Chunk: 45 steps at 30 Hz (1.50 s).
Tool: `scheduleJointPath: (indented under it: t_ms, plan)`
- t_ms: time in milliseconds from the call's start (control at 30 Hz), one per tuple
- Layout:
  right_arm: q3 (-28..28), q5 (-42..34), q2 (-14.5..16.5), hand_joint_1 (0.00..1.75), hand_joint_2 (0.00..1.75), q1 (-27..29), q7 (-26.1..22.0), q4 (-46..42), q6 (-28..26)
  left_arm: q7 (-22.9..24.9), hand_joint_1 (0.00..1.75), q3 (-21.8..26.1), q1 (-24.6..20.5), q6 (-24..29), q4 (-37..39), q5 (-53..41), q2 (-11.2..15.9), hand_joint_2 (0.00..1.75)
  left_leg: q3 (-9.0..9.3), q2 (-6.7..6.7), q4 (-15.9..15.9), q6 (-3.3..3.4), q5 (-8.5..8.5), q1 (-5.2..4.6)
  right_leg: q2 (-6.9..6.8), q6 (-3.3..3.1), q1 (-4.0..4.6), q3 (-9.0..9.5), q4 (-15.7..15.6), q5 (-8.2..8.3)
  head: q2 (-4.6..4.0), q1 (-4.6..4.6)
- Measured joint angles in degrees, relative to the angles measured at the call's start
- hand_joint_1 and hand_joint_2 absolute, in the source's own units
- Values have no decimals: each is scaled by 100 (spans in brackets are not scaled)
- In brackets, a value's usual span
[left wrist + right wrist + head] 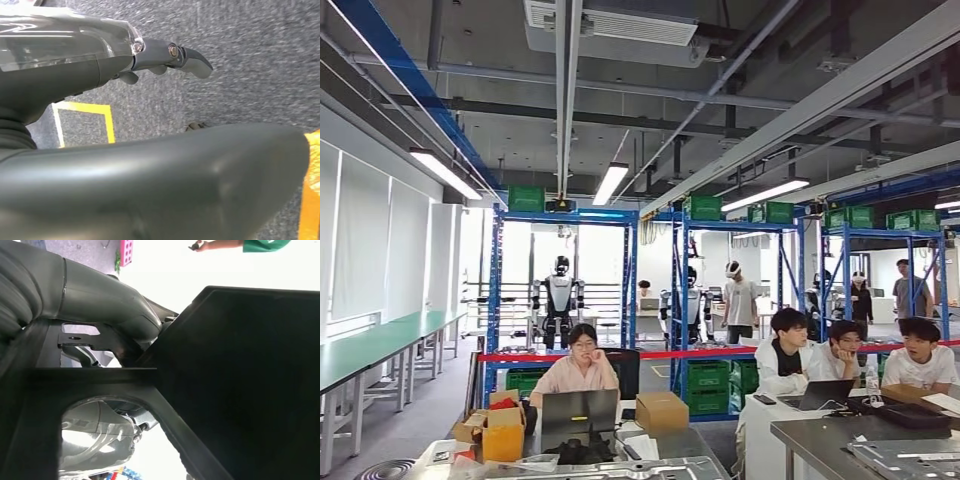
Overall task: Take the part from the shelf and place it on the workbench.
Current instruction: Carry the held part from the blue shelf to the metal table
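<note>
Right hand: the right hand grips a large black flat part with a framed round cut-out; the thick grey thumb lies over the part's edge, the fingers hidden behind it. Judged a carry hold, thumb on top to stop the panel slipping.
Part location: in the right hand, off the shelf and not yet on any worktop, seen in the right wrist view.
Left hand: the left hand hangs over grey carpet with a yellow taped floor marking; its dark fingers lie nearly straight and hold nothing. Judged idle at the robot's side, leaving the load to the other arm.
Surroundings: the head view looks level across a workshop at blue steel shelving racks with green crates, a red barrier tape and seated people at laptops.
Destination: a grey metal worktop stands at lower right; whether it is the intended bench cannot be told.
Stage: judged to be transit, with placement outstanding.
Risk: the panel blocks most of the right wrist camera.
</note>
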Motion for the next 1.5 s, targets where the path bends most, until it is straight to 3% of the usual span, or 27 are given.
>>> scheduleJointPath:
  t_ms: [100, 167, 200, 267, 300, 333, 367, 433, 500, 567, 667, 700, 767, 833, 867, 967, 1033, 1133, 1200, 1300, 1333, 1367, 1400, 1467, 1500]
  plan:
    - [-2, -6, 1, 175, 175, 3, -9, -2, 10, 0, 0, -3, 3, -2, 0, 0, 1, 175, 44, -9, -77, 133, -60, -31, -4, 80, -2, 16, 4, -49, 0, -1]
    - [-5, -8, 1, 175, 175, -1, -16, -5, 14, -2, 0, -5, 7, -2, 0, 0, 2, 175, 70, -12, -84, 212, -81, -25, -2, 125, -17, -53, 196, -182, 0, -1]
    - [-8, -9, 1, 175, 175, -2, -20, -8, 15, -3, 0, -5, 4, -2, 0, 0, 2, 175, 85, -13, -90, 245, -91, -23, 1, 145, -21, -184, 470, -321, 0, -1]
    - [-10, -12, 1, 175, 175, 7, -24, -7, 20, -3, 0, -6, -3, -4, 0, -1, 2, 175, 109, -15, -89, 292, -122, -40, 4, 162, -21, -633, 1293, -634, 0, -1]
    - [-12, -14, 1, 175, 175, 16, -25, -3, 24, -3, 0, -6, -1, -5, 0, -2, 2, 175, 129, -17, -89, 308, -141, -54, 5, 160, -19, -848, 1630, -702, 0, -1]
    - [-14, -15, 1, 175, 175, 24, -25, -1, 28, -2, 0, -7, 2, -6, 0, -3, 2, 175, 158, -24, -89, 318, -164, -68, 6, 146, -15, -980, 1779, -656, 0, -1]
    - [-15, -17, 1, 175, 175, 28, -26, 1, 31, -2, 0, -7, 5, -7, 0, -4, 2, 175, 198, -34, -89, 325, -192, -83, 9, 118, -6, -1001, 1687, -486, 0, -1]
    - [-18, -21, 1, 175, 175, 28, -29, 1, 33, -2, 0, -9, 6, -7, 1, -4, 1, 175, 292, -58, -94, 325, -254, -101, 24, 11, 45, -777, 967, 31, 0, -1]
    - [-24, -24, 1, 175, 175, 26, -33, 1, 35, -2, 0, -10, 0, -9, 5, -5, -7, 175, 344, -76, -103, 298, -306, -106, 39, -104, 105, -543, 358, 302, 2, -1]
    - [-31, -27, 1, 175, 175, 21, -37, -1, 38, -1, 0, -11, 3, -9, 9, -7, -14, 175, 355, -81, -125, 244, -340, -101, 44, -159, 136, -466, 194, 265, 3, -1]
    - [-40, -28, 12, 175, 175, 16, -42, -21, 43, -1, 0, -14, -2, -9, 9, -9, -13, 175, 364, -63, -64, 167, -444, -110, 32, -177, 94, -343, 16, 243, 2, -1]
    - [-40, -29, 23, 175, 175, 11, -44, -27, 44, -2, 0, -15, -9, -9, 9, -11, -10, 175, 276, -56, 135, 147, -546, -109, 22, -181, 72, -288, -41, 243, 2, 1]
    - [-40, -31, 43, 175, 175, 8, -45, -28, 49, -1, 0, -16, -5, -8, 9, -15, 1, 175, -112, -49, 844, 106, -816, -82, 8, -193, 56, -209, -74, 202, 1, 1]
    - [-40, -31, 48, 175, 175, 31, -45, -23, 52, 3, 0, -15, 18, -7, 9, -19, 15, 175, -490, -47, 1389, 52, -877, -49, 6, -183, 43, -116, -74, 125, 0, 0]
    - [-40, -31, 49, 175, 175, 43, -45, -19, 52, 4, 0, -15, 28, -7, 9, -21, 19, 175, -549, -44, 1372, 24, -737, -29, 9, -166, 32, -54, -72, 77, 0, 1]
    - [-41, -32, 49, 175, 175, 54, -46, -11, 54, 4, 0, -16, 35, -7, 9, -36, 19, 175, -268, -20, 449, -48, -25, 24, 15, -63, -1, 165, -45, -111, 0, 2]
    - [-42, -32, 50, 175, 175, 51, -49, -12, 58, 9, 0, -16, 22, -6, 10, -43, 18, 175, -95, -6, 67, 8, 46, 13, 22, 20, 7, 224, -17, -206, 0, 1]
    - [-45, -37, 50, 175, 175, 47, -54, -19, 65, 16, 0, -16, 22, -4, 11, -49, 20, 175, -34, -18, 5, 163, -80, -8, 23, 97, -4, 246, 18, -248, 0, -1]
    - [-49, -41, 51, 175, 175, 34, -59, -33, 66, 5, 0, -17, 26, -3, 11, -50, 24, 175, 36, -23, -16, 236, -121, 3, 23, 141, -15, 125, 323, -378, 0, 0]
    - [-52, -44, 51, 175, 175, 39, -66, -44, 66, -1, 0, -17, 12, -3, 11, -51, 28, 175, 115, -26, -24, 299, -199, -17, 23, 172, -17, -553, 1428, -763, 0, -1]
    - [-53, -44, 51, 175, 175, 52, -66, -44, 66, -1, 0, -17, 11, -3, 11, -51, 28, 175, 150, -29, -24, 307, -232, -30, 23, 164, -15, -764, 1677, -787, 0, -1]
    - [-54, -44, 51, 175, 175, 64, -66, -43, 66, -1, 0, -17, 15, -4, 11, -52, 28, 175, 198, -35, -25, 311, -269, -44, 25, 144, -9, -879, 1721, -693, 0, -1]
    - [-54, -44, 51, 175, 175, 70, -67, -44, 66, -1, 0, -17, 19, -4, 11, -52, 28, 175, 254, -41, -26, 312, -309, -56, 27, 112, 5, -891, 1553, -486, 0, -1]
    - [-60, -45, 50, 175, 175, 72, -70, -44, 67, -2, 0, -17, 21, -4, 11, -52, 27, 175, 372, -52, -41, 299, -386, -67, 28, 5, 60, -717, 842, 50, 0, 2]
    - [-64, -46, 50, 175, 175, 71, -72, -42, 67, -3, 0, -17, 19, -4, 12, -52, 25, 175, 412, -56, -60, 282, -412, -61, 29, -55, 96, -642, 559, 160, 1, 2]
